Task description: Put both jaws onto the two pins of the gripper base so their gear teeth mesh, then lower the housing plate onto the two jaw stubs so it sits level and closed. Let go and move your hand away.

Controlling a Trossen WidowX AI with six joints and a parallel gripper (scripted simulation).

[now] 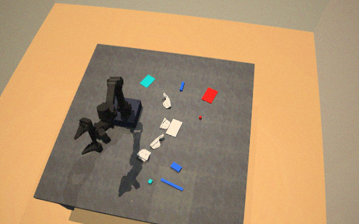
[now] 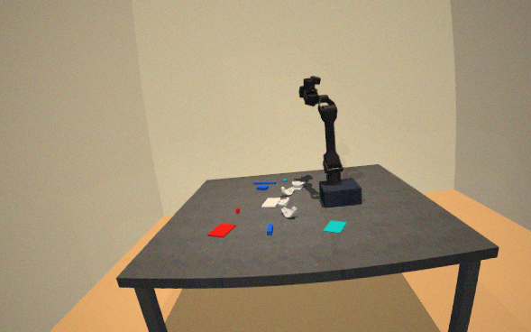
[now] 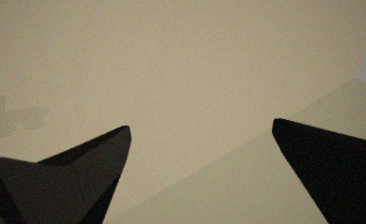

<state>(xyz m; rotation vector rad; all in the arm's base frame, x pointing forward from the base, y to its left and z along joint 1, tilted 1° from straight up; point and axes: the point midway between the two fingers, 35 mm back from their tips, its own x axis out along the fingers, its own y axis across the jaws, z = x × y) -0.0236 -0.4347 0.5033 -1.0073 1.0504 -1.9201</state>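
My gripper (image 1: 78,146) (image 3: 201,129) is open and empty, raised high beside the arm's base, over the table's left side in the top view. One white jaw (image 1: 167,103) (image 2: 289,213) lies right of the arm's base in that view. The other white jaw (image 1: 155,143) (image 2: 287,191) lies lower down, separate from it. A small white part (image 1: 164,124) (image 2: 283,201) lies between them. Another white part (image 1: 144,154) (image 2: 297,184) lies below the second jaw. Which is the gripper base and which the housing plate is too small to tell. Pins and gear teeth are not readable.
A white rectangle (image 1: 174,128) (image 2: 270,202) lies against the middle part. Around are a cyan sheet (image 1: 147,81), a red sheet (image 1: 209,95), a red cube (image 1: 200,117), a cyan cube (image 1: 150,181), a short blue bar (image 1: 181,86), a blue block (image 1: 176,167) and a long blue bar (image 1: 172,184).
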